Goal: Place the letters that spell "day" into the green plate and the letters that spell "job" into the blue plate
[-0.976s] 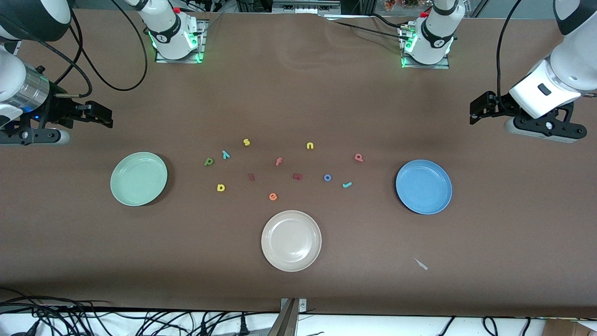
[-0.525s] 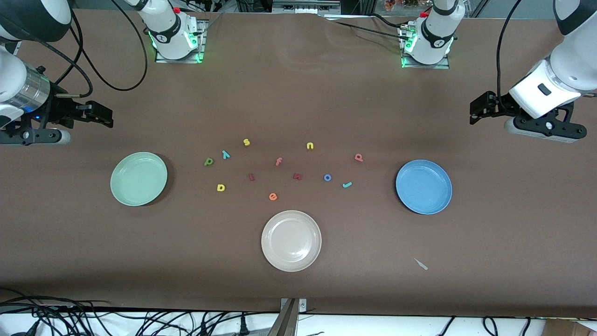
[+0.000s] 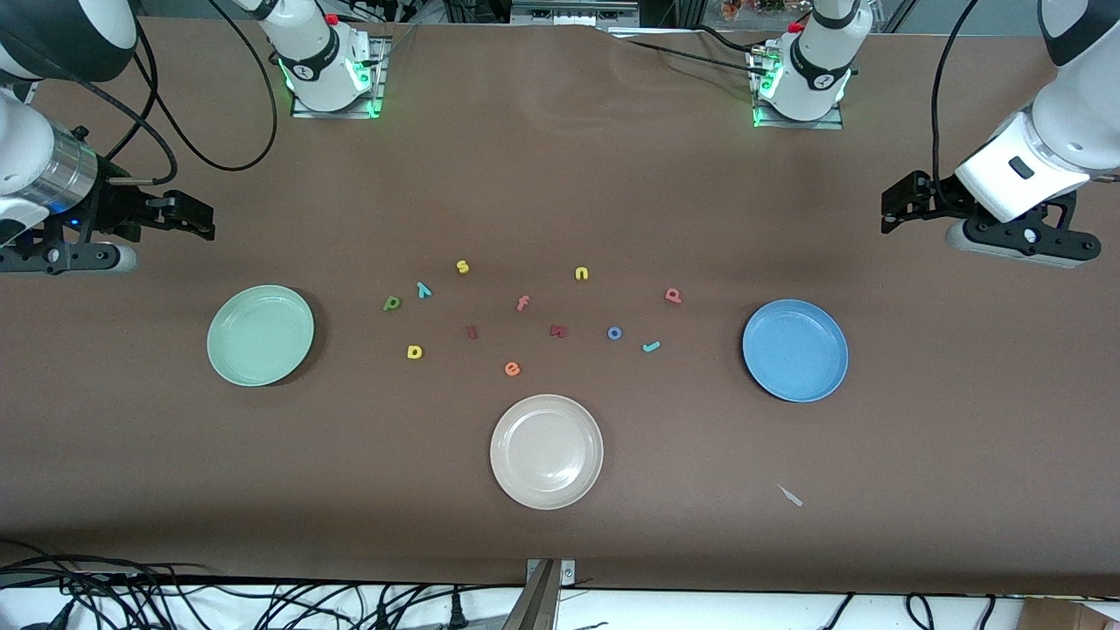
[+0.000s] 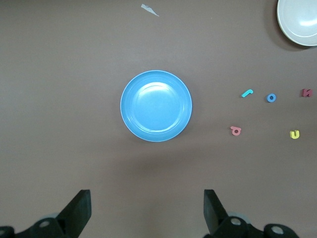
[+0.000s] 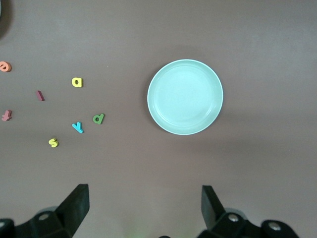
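Both claws hang with fingers spread wide and nothing between them: the left gripper (image 3: 892, 210) over bare brown table (image 3: 560, 542) at the left arm's end, the right gripper (image 3: 197, 219) over bare table at the right arm's end. Below the left gripper's wrist camera sits the blue plate (image 3: 794, 350), holding nothing; beside it, toward the table's middle, lie the teal j (image 3: 650, 346), blue o (image 3: 614, 332) and pinkish b (image 3: 673, 295). Under the right gripper's camera sits the green plate (image 3: 260, 335), also holding nothing, with the dark green d (image 3: 392, 303), teal y (image 3: 423, 290) and yellow a (image 3: 415, 352) just toward the middle. Other letters are scattered between the two groups, among them a yellow s (image 3: 462, 266), a yellow n (image 3: 581, 274) and an orange e (image 3: 512, 368). A cream plate (image 3: 546, 451) rests nearer the front camera, and a small pale scrap (image 3: 790, 495) lies toward the front edge. Wide open surface surrounds every plate. Cables (image 3: 219, 604) trail along the front edge; both arms are cut off at the frame's sides.
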Robot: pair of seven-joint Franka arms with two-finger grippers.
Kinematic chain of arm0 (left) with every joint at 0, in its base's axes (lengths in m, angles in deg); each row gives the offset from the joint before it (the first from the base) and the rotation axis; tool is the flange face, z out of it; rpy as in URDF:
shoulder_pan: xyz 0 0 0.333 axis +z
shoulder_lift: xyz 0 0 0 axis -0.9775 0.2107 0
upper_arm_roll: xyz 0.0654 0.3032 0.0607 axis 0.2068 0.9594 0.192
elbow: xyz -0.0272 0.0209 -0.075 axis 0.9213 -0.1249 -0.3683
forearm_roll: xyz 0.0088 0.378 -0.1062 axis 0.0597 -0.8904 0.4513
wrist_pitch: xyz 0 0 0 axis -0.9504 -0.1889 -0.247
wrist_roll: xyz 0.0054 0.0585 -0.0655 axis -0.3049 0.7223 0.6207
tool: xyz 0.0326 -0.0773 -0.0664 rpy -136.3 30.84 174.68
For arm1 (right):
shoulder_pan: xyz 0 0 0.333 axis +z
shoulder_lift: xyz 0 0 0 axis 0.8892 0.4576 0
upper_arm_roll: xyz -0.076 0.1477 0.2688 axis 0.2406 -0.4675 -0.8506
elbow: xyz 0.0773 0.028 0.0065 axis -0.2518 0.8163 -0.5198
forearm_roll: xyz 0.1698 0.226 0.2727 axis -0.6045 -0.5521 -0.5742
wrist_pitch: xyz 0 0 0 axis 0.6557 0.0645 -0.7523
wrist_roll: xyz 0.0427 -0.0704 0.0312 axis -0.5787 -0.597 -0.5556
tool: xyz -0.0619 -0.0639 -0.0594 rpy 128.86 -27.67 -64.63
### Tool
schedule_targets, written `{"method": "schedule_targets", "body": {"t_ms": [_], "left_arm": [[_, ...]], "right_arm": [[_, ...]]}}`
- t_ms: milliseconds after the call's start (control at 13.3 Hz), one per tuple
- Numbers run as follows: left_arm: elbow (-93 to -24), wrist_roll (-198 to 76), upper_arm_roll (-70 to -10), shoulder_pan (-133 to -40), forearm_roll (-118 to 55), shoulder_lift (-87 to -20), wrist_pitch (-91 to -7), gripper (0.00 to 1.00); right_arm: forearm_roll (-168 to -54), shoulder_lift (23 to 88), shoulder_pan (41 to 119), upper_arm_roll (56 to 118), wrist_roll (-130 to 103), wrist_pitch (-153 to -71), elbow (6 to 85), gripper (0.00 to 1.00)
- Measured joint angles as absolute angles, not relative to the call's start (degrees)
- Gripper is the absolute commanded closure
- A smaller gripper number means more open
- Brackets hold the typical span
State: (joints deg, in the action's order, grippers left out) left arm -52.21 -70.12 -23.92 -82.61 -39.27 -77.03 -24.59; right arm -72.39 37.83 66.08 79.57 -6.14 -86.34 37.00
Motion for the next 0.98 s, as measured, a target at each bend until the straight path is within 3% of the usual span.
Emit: {"method": "schedule_targets", "body": {"t_ms": [976], "left_arm": [[-51.7, -70.1, -24.2, -83.1, -39.3, -76.1, -25.2, 0.0]], "right_arm": [[-72.4, 37.9, 66.1, 79.7, -6.2, -86.4, 37.0, 0.0]]}}
